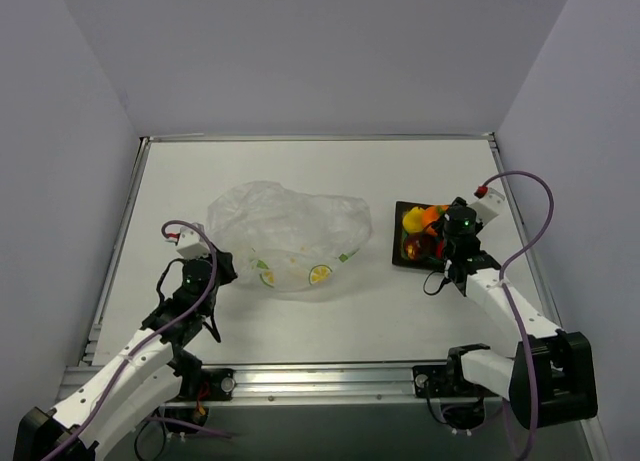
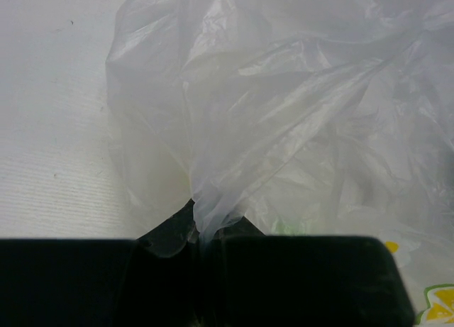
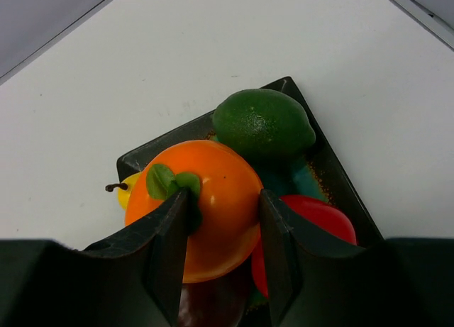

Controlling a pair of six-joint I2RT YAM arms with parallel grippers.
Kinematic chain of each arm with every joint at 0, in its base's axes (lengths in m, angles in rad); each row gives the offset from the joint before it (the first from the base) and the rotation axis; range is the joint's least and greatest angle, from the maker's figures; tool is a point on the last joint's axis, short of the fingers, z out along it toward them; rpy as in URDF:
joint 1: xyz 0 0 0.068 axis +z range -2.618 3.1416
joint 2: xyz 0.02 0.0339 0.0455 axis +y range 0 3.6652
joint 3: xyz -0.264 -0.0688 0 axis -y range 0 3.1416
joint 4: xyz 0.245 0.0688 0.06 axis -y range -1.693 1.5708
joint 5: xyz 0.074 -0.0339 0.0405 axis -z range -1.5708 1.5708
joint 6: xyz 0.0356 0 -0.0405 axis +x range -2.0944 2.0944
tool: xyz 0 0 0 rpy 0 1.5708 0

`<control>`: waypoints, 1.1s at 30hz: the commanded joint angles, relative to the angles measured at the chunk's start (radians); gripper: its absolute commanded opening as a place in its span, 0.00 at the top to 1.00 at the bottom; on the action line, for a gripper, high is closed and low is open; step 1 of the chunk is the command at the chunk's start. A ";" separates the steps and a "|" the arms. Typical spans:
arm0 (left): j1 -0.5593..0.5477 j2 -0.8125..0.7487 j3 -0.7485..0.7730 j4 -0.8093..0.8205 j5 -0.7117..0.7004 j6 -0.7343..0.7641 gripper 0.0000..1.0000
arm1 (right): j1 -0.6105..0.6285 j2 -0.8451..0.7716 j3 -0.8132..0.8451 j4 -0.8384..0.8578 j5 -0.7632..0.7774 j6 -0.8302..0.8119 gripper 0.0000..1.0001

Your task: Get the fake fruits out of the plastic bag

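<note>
The job looks all but done: five glossy plastic fruits sit heaped on the dark square tray (image 3: 339,181) at the right of the table (image 1: 400,171). There is a smooth orange one (image 3: 220,178) with a leaf, a pebbly green one (image 3: 262,121) beyond it, a red (image 3: 319,217), a yellow (image 3: 130,192) with a stalk, and a maroon (image 3: 213,306) nearest. The right gripper (image 3: 223,206) hovers over the orange one, its jaws part open and narrower than the fruit, apparently clamping nothing. The bag (image 1: 285,231), thin, crinkled and translucent, lies mid-table, with lemon slices printed along its near edge. The left gripper (image 2: 204,245) is closed on a twisted pinch of its near left edge.
</note>
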 commanded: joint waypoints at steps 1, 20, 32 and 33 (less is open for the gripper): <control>0.006 -0.002 0.020 0.040 -0.005 0.015 0.98 | -0.013 0.022 0.004 0.072 0.006 0.014 0.78; 0.007 0.003 0.022 0.043 -0.014 0.013 0.98 | -0.022 0.012 0.007 0.037 0.014 0.040 0.29; 0.006 -0.014 0.035 -0.029 -0.097 -0.047 0.96 | -0.019 -0.189 0.081 -0.073 -0.083 0.024 0.06; 0.006 -0.019 0.047 -0.037 -0.103 -0.050 0.93 | -0.019 -0.201 0.085 -0.078 -0.090 0.021 0.05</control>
